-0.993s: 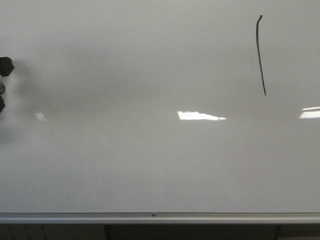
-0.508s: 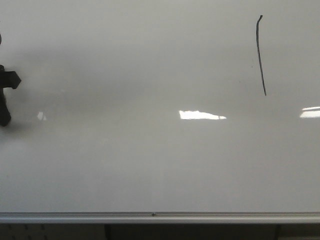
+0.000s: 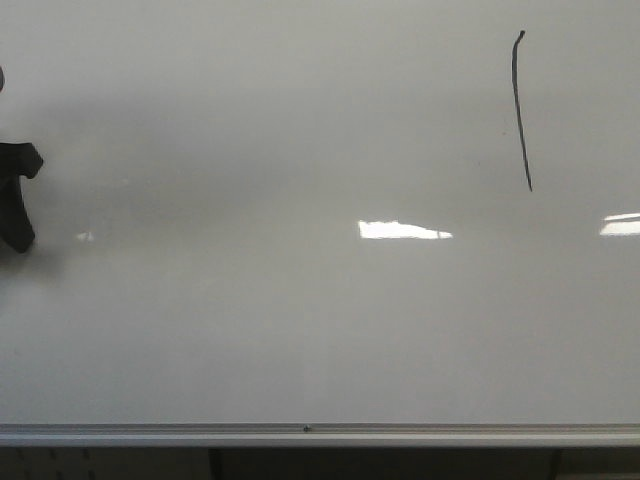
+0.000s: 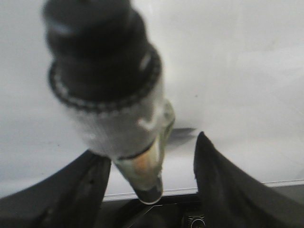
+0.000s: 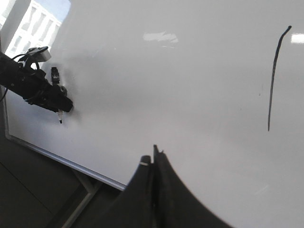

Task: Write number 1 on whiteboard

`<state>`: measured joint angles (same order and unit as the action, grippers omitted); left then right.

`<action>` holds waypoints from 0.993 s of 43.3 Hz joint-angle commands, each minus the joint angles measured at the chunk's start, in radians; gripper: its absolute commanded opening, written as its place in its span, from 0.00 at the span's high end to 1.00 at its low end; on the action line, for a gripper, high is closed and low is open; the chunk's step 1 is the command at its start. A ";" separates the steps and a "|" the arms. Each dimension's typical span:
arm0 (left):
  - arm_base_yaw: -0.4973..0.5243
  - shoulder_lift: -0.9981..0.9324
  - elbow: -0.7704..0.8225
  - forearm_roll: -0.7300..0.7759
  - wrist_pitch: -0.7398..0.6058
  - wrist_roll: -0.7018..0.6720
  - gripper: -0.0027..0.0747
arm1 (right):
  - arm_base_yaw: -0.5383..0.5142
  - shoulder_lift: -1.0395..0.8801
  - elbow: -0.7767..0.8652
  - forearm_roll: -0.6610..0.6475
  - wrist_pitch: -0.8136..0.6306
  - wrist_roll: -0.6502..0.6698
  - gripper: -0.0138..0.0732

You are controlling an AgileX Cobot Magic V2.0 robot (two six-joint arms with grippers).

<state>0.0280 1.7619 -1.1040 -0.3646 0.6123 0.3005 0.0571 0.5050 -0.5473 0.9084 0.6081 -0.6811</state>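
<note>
Up front, the large glossy pale grey-white whiteboard (image 3: 300, 330) fills nearly the whole front view, with a silver aluminium edge rail (image 3: 320, 434) running along its bottom. High on its right part stands the number 1 (image 3: 520, 110) — a thin black marker stroke, slightly curved, with a tiny hook at its top. Bright white rectangular light reflections (image 3: 404, 231) lie on the board below and to the left of the stroke. At the far left edge a dark piece of the left claw (image 3: 15, 200) juts into view, well apart from the stroke; from here I cannot tell how its jaws stand.

Next, the left wrist view: a blurred marker pen (image 4: 114, 104) with a black ribbed cap end and a grey-silver barrel sits between the two black fingers (image 4: 228, 190) of the left claw (image 4: 152, 190), which is open around it. The pale board lies behind, with its rail just past the pen's lower end.

Finally, the right wrist view shows the right claw (image 5: 154, 159) with its black fingers pressed together, nothing between them, pointing at the board. The black stroke (image 5: 275, 78) appears off to one side on the board, and the left arm (image 5: 33, 85) — black, with cables — has its claw open around the pen close to the board's surface, far from the stroke.
</note>
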 commanded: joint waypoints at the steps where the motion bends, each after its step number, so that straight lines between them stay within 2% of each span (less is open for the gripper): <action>1: 0.002 -0.027 -0.029 -0.008 -0.182 0.003 0.35 | -0.006 0.003 -0.024 0.038 -0.054 0.001 0.97; 6: 0.002 -0.050 -0.029 0.027 -0.172 0.003 0.29 | -0.006 0.003 -0.024 0.038 -0.056 0.001 0.97; 11: 0.004 -0.115 -0.029 0.094 -0.132 0.003 0.33 | -0.006 0.003 -0.024 0.038 -0.094 0.001 0.97; 14: 0.013 -0.169 -0.029 0.102 -0.114 0.003 0.42 | -0.006 0.003 -0.024 0.038 -0.140 0.001 0.97; 23: 0.020 -0.375 -0.009 0.102 -0.111 0.005 0.80 | -0.006 0.003 -0.022 0.038 -0.306 0.001 0.97; 29: 0.020 -0.498 0.061 0.102 -0.155 0.007 0.99 | -0.006 0.003 -0.004 0.038 -0.395 0.001 0.97; 37: 0.018 -0.676 0.256 0.065 -0.253 0.012 0.99 | -0.006 -0.012 0.064 0.037 -0.475 -0.005 0.97; 43: -0.017 -0.856 0.429 0.047 -0.368 0.013 0.99 | -0.006 -0.051 0.107 0.037 -0.478 -0.044 0.97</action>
<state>0.0364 1.0124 -0.7355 -0.2834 0.3835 0.3114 0.0571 0.4737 -0.4330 0.9278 0.1902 -0.6972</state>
